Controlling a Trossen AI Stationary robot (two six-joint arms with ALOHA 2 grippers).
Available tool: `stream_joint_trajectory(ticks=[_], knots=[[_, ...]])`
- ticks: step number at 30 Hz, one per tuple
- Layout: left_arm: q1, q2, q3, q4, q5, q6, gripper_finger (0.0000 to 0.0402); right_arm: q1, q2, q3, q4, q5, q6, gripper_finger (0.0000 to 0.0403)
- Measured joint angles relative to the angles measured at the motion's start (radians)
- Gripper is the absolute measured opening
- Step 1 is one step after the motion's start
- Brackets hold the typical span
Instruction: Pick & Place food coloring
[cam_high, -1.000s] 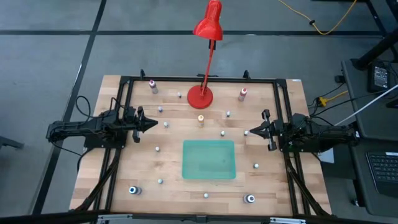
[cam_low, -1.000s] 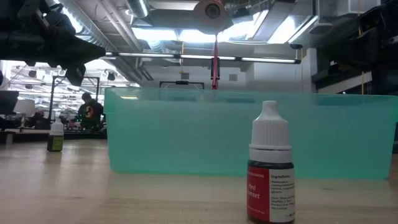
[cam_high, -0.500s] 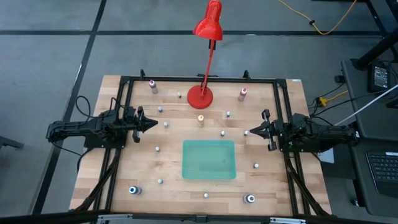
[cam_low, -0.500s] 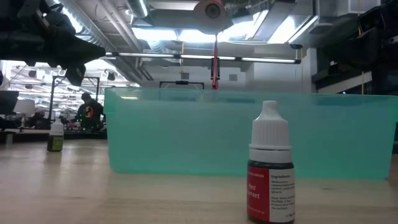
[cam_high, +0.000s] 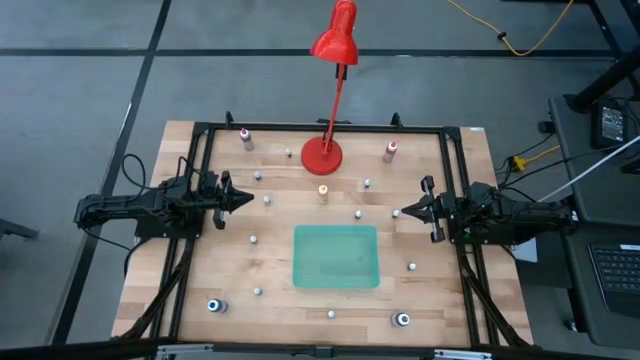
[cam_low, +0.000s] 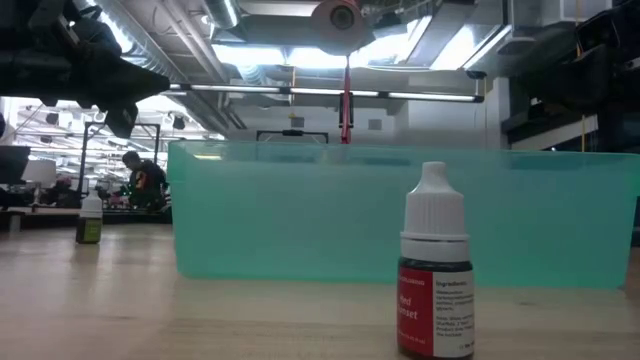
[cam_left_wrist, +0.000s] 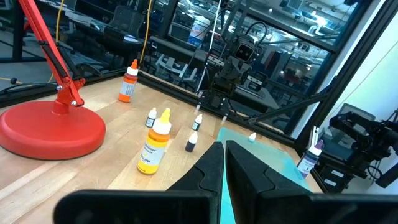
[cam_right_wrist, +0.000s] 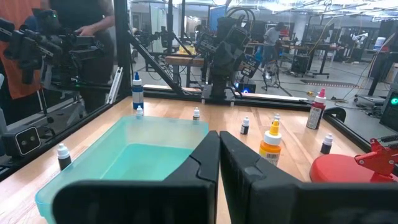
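Observation:
The food coloring bottles stand upright on their bases, scattered over the wooden table (cam_high: 230, 270). Among them are a yellow-orange one (cam_high: 323, 191) (cam_left_wrist: 155, 149) (cam_right_wrist: 272, 140), two pink-topped ones (cam_high: 246, 138) (cam_high: 390, 150), two blue-topped ones (cam_high: 213, 305) (cam_high: 402, 320) and several tiny whitish-capped ones, such as one (cam_high: 253, 240) left of the tray. One with a red label (cam_low: 437, 272) stands close in the low view. My left gripper (cam_high: 241, 199) (cam_left_wrist: 222, 167) hovers at the table's left, shut. My right gripper (cam_high: 399, 213) (cam_right_wrist: 219, 163) hovers at the right, shut. Both point toward the table's middle and touch nothing.
A flat green tray (cam_high: 336, 257) (cam_low: 400, 215) (cam_right_wrist: 134, 155) sits at the table's middle, toward the near side. A red desk lamp stands on its round base (cam_high: 322, 154) (cam_left_wrist: 50, 127) near the far edge. A black frame (cam_high: 320, 128) borders the table. A person (cam_low: 140, 180) shows in the room behind.

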Motion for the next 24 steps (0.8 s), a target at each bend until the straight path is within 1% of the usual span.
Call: stream_joint_trajectory(ticks=[22, 24], knots=[[0.000, 0.000, 0.000, 0.000, 0.000, 0.000, 0.0015, 0.000, 0.000, 0.000, 0.000, 0.000, 0.000, 0.0016], [0.000, 0.000, 0.000, 0.000, 0.000, 0.000, 0.0015, 0.000, 0.000, 0.000, -0.001, 0.014, -0.006, 0.0016]])
